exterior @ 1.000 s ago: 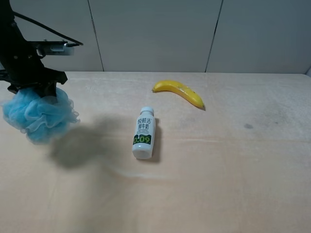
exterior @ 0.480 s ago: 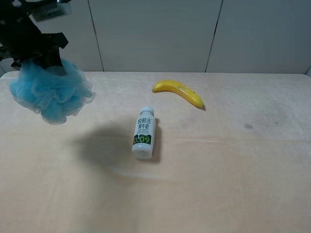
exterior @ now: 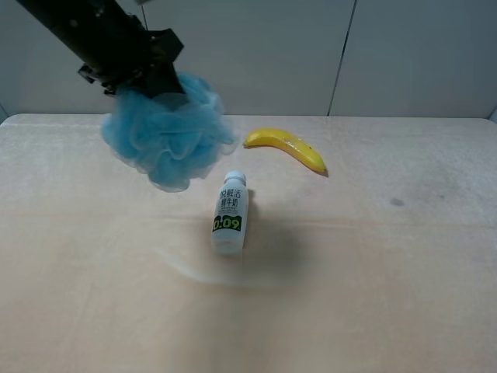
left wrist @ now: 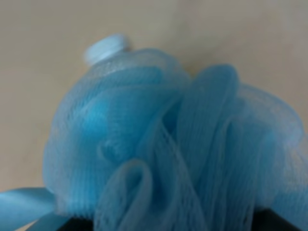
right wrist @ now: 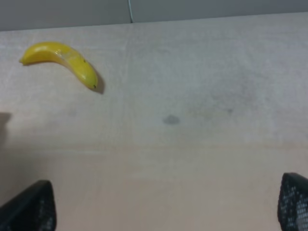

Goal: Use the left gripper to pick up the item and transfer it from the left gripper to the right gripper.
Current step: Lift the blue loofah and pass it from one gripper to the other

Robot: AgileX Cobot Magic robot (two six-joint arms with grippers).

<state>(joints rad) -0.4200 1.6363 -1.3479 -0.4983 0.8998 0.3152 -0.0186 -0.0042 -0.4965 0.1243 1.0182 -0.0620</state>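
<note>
Transfer step. Left gripper (exterior: 158, 76) is clenched on the fluffy light-blue mesh bath puff (exterior: 167, 138), aloft over the bench (exterior: 388, 272). Right gripper (right wrist: 161, 206) has its fingers (right wrist: 30, 211) spread. Next, bring the two together.

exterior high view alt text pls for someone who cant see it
The left gripper holds a fluffy blue mesh bath puff in the air over a beige table. A white bottle lies on its side nearby, a yellow banana farther back.
</note>
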